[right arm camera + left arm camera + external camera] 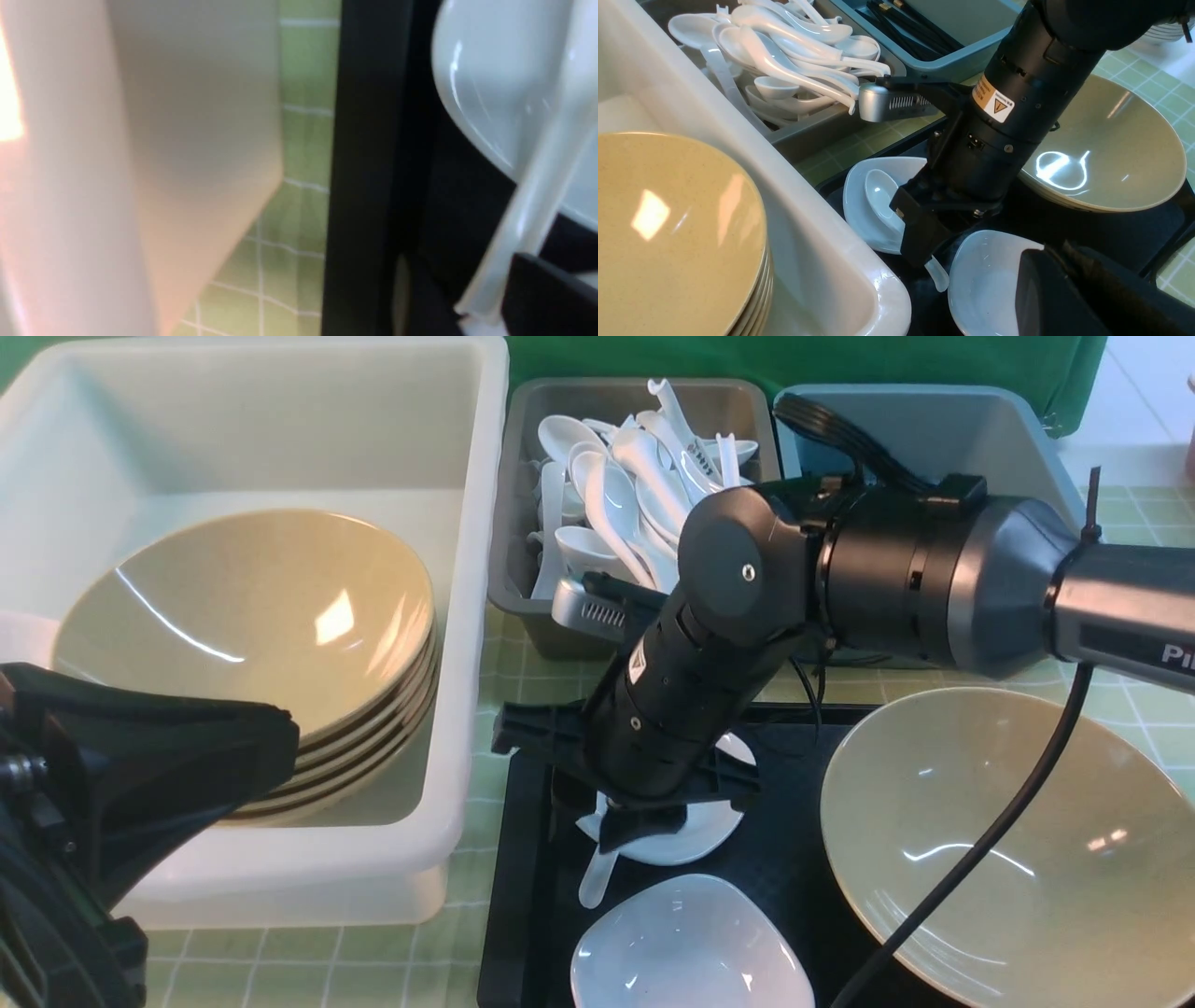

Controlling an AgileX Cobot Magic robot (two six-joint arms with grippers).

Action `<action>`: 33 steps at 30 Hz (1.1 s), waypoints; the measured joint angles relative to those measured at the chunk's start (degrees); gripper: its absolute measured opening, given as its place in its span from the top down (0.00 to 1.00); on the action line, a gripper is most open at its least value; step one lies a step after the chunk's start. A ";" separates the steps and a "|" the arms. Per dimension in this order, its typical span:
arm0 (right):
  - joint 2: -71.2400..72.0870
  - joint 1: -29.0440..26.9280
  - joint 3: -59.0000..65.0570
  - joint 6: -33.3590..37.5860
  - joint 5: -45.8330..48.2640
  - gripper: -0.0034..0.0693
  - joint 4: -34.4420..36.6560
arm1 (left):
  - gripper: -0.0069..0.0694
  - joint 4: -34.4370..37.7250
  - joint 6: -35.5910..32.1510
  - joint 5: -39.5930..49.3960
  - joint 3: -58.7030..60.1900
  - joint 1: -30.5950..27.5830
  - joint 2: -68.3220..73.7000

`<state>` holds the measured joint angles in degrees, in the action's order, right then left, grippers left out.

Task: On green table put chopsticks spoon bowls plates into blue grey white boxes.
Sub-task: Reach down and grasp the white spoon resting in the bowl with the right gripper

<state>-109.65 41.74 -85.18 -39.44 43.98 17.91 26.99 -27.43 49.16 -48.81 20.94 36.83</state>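
Spoon pickup: right gripper [636, 831] hovers over glossy white ceramic soup spoon [594, 887], grip unclear; next, it should clamp the handle and lift toward dark grey plastic tub [513, 541] beyond it.

I've got the right end effector [924, 252] down on the black tray [1111, 233], fingers [920, 233] over a spoon [880, 193] lying in a plate [857, 210]. The handle tip pokes out under them; can't tell if it's gripped. A second plate [985, 275] and a beige bowl [1106, 154] are on the tray too. The left end effector [1036, 280], closed, is by the white box. The white box [822, 261] with stacked bowls [668, 233] is beside the tray. Beyond the tray: tabletop [840, 149], grey box [817, 130] of spoons [784, 70], and blue-grey box [943, 65] with chopsticks [915, 32].
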 joint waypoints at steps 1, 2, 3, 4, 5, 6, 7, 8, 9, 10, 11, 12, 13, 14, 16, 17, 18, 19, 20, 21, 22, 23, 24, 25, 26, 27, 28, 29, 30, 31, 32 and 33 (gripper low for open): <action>-0.40 0.00 0.00 -0.98 0.90 0.49 -0.13 | 0.91 0.00 0.00 0.00 0.00 0.00 0.00; -0.64 0.00 0.00 -1.51 1.44 0.46 -0.13 | 0.91 0.00 -0.12 0.00 0.00 0.00 0.00; -0.79 0.00 0.00 -1.71 1.57 0.45 -0.13 | 0.91 0.00 -0.20 0.00 0.00 0.00 0.00; -1.26 0.00 0.00 -2.81 1.72 0.41 -0.20 | 0.91 0.00 -0.19 0.00 0.00 0.00 0.00; -1.47 0.00 0.00 -3.38 1.72 0.40 -0.20 | 0.91 0.00 -0.24 0.00 0.00 0.00 0.00; -1.85 0.00 0.00 -4.43 1.82 0.38 -0.35 | 0.91 0.00 -0.24 0.00 0.00 0.00 0.00; -2.18 0.00 0.00 -4.96 1.71 0.38 -0.34 | 0.91 0.00 -0.24 0.00 0.00 0.00 0.00; -2.53 0.00 0.00 -5.70 1.66 0.38 -0.41 | 0.91 0.00 -0.24 0.00 0.00 0.00 0.00; -2.59 0.00 0.00 -5.81 1.66 0.38 -0.41 | 0.91 0.00 -0.24 0.00 0.00 0.00 0.00; -2.88 0.00 0.00 -6.09 1.66 0.38 -0.41 | 0.91 0.00 -0.24 0.00 0.00 0.00 0.00; -3.43 0.00 0.00 -6.83 1.49 0.38 -0.41 | 0.91 0.00 -0.24 0.00 0.00 0.00 0.00; -3.62 0.00 0.00 -6.95 1.49 0.38 -0.41 | 0.91 0.00 -0.24 0.00 0.00 0.00 0.00; -3.90 0.00 0.00 -7.07 1.34 0.38 -0.41 | 0.91 0.00 -0.24 0.00 0.00 0.00 0.00; -4.22 0.00 0.00 -7.13 1.20 0.38 -0.41 | 0.91 0.00 -0.24 0.00 0.00 0.00 0.00; -4.67 0.00 0.00 -7.21 0.74 0.40 -0.36 | 0.91 0.04 -0.24 0.00 0.00 0.00 0.00; -4.68 0.00 0.00 -7.21 0.69 0.42 -0.36 | 0.91 0.04 -0.24 0.00 0.00 0.00 0.00; -4.74 0.00 0.00 -7.15 0.69 0.45 -0.36 | 0.91 0.04 -0.24 0.03 0.00 0.00 0.00; -4.74 0.00 0.00 -7.15 0.69 0.49 -0.36 | 0.91 0.04 -0.24 0.03 0.00 0.00 0.00; -4.74 0.00 0.00 -7.15 0.69 0.56 -0.36 | 0.91 0.04 -0.24 0.03 0.00 0.00 0.00; -4.74 0.00 0.00 -7.15 0.69 0.57 -0.36 | 0.91 0.04 -0.24 0.03 0.00 0.00 0.00; -4.74 0.00 0.00 -7.15 0.69 0.66 -0.41 | 0.91 0.04 -0.24 0.03 0.00 0.00 0.00; -4.68 0.00 0.00 -7.15 0.81 0.72 -0.41 | 0.91 0.04 -0.24 0.03 0.00 0.00 0.00; -4.41 0.00 0.00 -7.12 1.04 0.76 -0.41 | 0.91 0.04 -0.24 0.03 0.00 0.00 0.00; -4.16 0.00 0.00 -7.08 1.18 0.76 -0.41 | 0.91 0.04 -0.39 0.03 0.00 0.00 0.00; -3.85 0.00 0.00 -7.08 1.68 0.76 -0.41 | 0.91 0.04 -0.54 0.03 0.00 0.00 0.00; -3.36 0.00 -0.05 -6.94 2.21 0.76 -0.46 | 0.91 0.04 -0.74 0.03 0.00 0.00 0.00; -2.84 0.00 -0.06 -6.89 2.80 0.76 -0.46 | 0.91 0.04 -1.11 0.03 0.00 0.00 0.00; -2.18 0.00 -0.10 -6.54 3.56 0.76 -0.46 | 0.91 0.04 -1.43 0.03 0.00 0.00 0.00; -2.04 0.00 -0.10 -6.48 3.70 0.76 -0.46 | 0.91 0.04 -1.44 0.03 0.00 0.00 0.00; -1.07 0.00 -0.10 -5.71 4.86 0.76 -0.46 | 0.91 0.04 -1.60 0.03 0.00 0.00 0.00; 0.50 0.00 -0.10 -4.77 5.91 0.76 -0.46 | 0.91 0.04 -1.70 0.03 0.00 0.00 0.00; 0.71 0.00 -0.10 -4.58 6.04 0.76 -0.46 | 0.91 0.04 -1.69 0.03 0.00 0.00 0.00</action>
<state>-108.94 41.74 -85.28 -44.01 50.02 17.45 27.04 -29.12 49.18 -48.81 20.94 36.83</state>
